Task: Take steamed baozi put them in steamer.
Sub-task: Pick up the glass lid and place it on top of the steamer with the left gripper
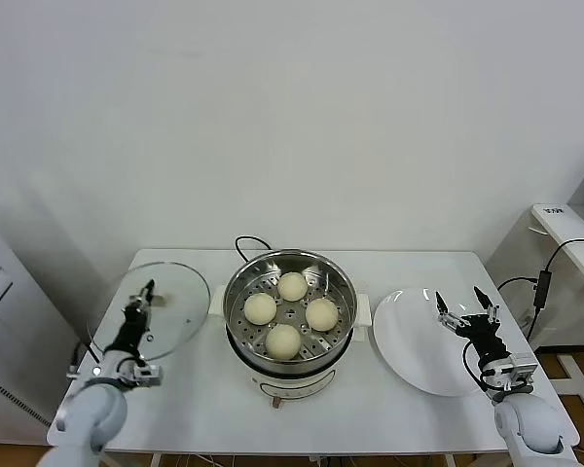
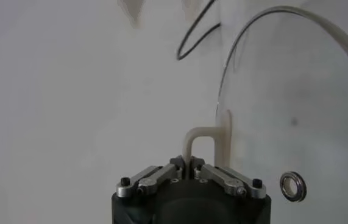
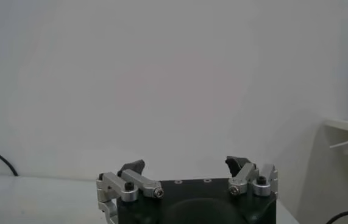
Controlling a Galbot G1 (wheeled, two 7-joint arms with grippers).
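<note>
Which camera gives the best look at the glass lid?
The head view: it shows the whole glass lid, tilted, held by the left gripper. The left wrist view shows only its handle and part of its rim; the right wrist view shows none.

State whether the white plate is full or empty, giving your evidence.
Empty: the white plate shows only bare surface, and all four baozi sit inside the steamer.

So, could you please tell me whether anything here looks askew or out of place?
Only the glass lid: it is tilted up off the table, held by its handle in the shut left hand. All four baozi sit inside the steamer.
</note>
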